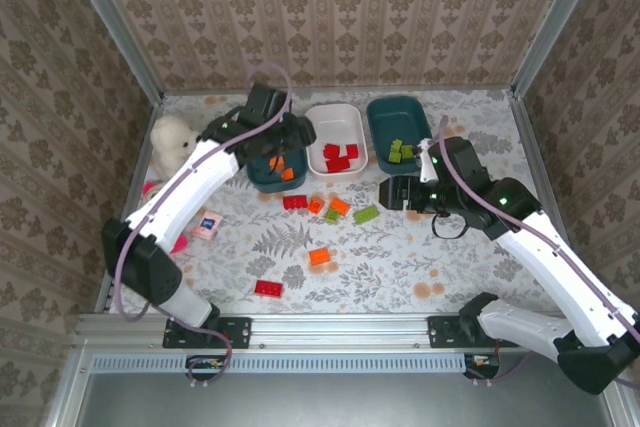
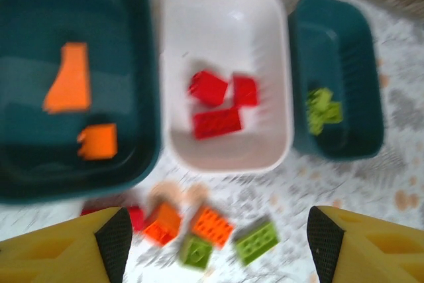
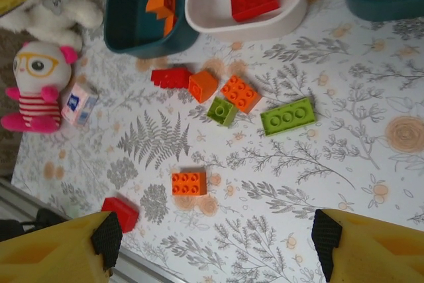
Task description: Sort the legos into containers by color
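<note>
Two orange legos [image 2: 68,87] sit in the teal tub [image 2: 20,164] just ahead of the left hand [image 2: 219,240], open and empty; right hand [image 3: 216,238] also open, empty, loose legos [image 3: 189,183] on the surface [image 3: 298,183] ahead of it.

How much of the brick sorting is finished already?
Partly done. Orange bricks lie in the left teal tub, red bricks in the white tub, green bricks in the right teal tub. Nothing is in hand: the left pincer and right pincer are open and empty. Seven loose bricks on the table wait: two red, three orange, two green.
</note>
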Controlling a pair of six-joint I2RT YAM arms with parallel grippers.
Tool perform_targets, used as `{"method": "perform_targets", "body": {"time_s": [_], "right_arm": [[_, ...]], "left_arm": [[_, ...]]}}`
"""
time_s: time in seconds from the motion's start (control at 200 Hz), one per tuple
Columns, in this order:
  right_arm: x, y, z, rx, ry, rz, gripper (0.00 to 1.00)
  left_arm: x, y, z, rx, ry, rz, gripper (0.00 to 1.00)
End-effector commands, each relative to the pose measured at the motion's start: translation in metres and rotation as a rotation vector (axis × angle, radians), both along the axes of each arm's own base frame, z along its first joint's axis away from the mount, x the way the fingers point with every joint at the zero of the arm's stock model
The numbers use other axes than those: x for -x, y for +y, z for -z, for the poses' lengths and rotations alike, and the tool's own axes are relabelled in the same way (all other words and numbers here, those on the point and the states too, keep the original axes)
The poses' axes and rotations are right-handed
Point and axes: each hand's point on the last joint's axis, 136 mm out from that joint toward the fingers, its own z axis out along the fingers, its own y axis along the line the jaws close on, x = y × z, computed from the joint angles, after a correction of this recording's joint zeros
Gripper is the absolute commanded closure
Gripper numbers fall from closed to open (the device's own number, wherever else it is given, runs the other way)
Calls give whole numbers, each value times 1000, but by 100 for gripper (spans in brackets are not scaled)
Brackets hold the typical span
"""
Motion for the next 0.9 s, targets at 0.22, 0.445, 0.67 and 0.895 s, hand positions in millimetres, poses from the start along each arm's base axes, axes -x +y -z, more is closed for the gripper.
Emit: {"method": "perform_targets", "body": {"time_s": [0.22,0.445,0.67,0.895], "right_arm": [[6,89,9,103,-61,-297,22],[20,129,23,160,-77,-442,22],[71,192,72,254,-46,-799,22],[106,250,129,379,-8,-1039,20]], "left_arm": [[103,133,9,-76,-37,-327,27],[152,167,23,-66,6,-403,27],[171,195,8,-100,-33,-480,28],[181,224,-23,-132,-125,-568,29]]}}
